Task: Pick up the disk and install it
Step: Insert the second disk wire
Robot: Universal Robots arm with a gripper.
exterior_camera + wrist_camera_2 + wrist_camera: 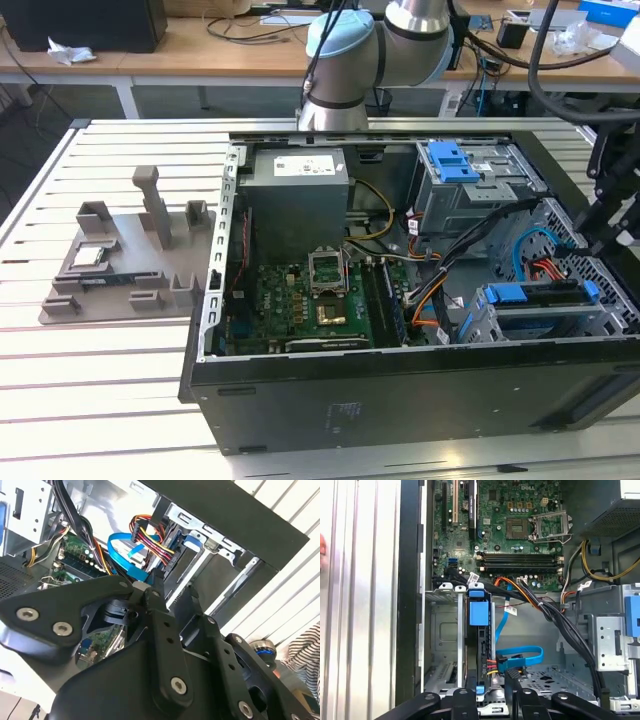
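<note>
Disk [479, 630] blue-railed, upright in metal bay; black gripper [490, 700] state unclear.

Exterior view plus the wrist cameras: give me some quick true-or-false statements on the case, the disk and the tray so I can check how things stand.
1. The computer case lies open on the slatted table. True.
2. A cooler covers the processor socket on the motherboard. False: the socket is uncovered.
3. In the first wrist view, the disk stands edge-on in the drive cage, with coloured wires plugged into it. True.
4. The grey fixture tray lies on the exterior view's right of the case. False: it lies on the exterior view's left, on the table beside the case.
</note>
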